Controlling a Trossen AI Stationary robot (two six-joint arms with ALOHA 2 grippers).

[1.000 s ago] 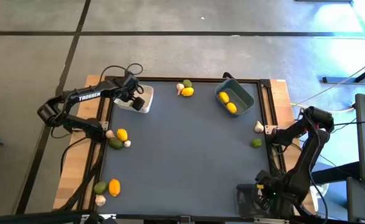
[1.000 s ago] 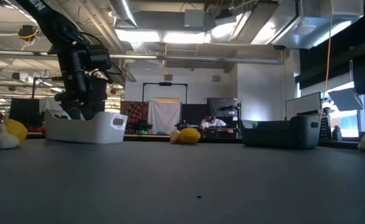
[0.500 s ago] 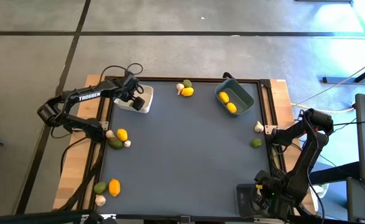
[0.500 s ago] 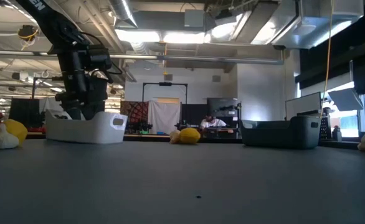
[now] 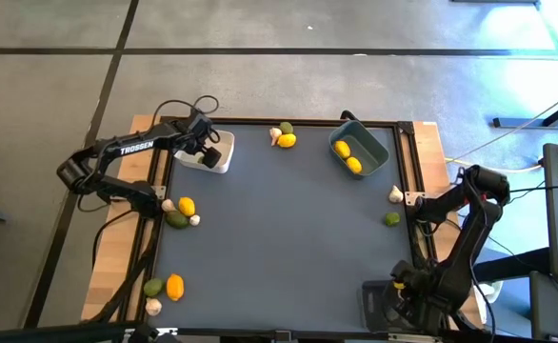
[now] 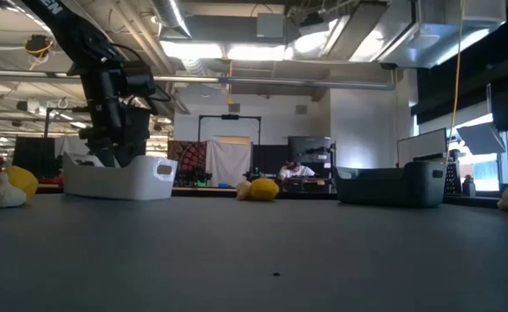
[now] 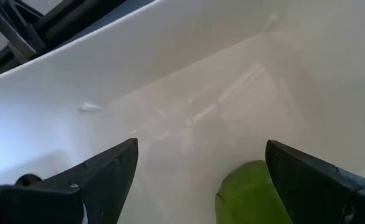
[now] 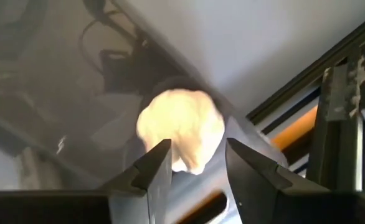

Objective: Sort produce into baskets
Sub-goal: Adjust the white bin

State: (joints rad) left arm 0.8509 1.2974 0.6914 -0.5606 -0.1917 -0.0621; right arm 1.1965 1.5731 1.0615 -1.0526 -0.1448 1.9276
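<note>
My left gripper (image 5: pixel 203 149) stands open over the white basket (image 5: pixel 214 158) at the table's far left, pointing steeply down into it. A green fruit (image 7: pixel 252 194) lies on that basket's floor under the fingers (image 7: pixel 114 168). My right gripper (image 8: pixel 198 152) hangs at the table's right edge, pointing down, fingers apart. Beyond its fingertips a whitish garlic bulb (image 8: pixel 180 127) lies on the see-through basket (image 8: pixel 58 93); the fingers do not seem to touch it. In the high view the right hand (image 5: pixel 469 179) hides that spot.
The blue-grey basket (image 5: pixel 360 152) at the far right holds two yellow fruits. Loose produce lies by the far edge (image 5: pixel 282 136), near the right edge (image 5: pixel 394 194) (image 5: pixel 391 219), at the left edge (image 5: pixel 179 211) and at the near left corner (image 5: pixel 163 288). The mat's middle is bare.
</note>
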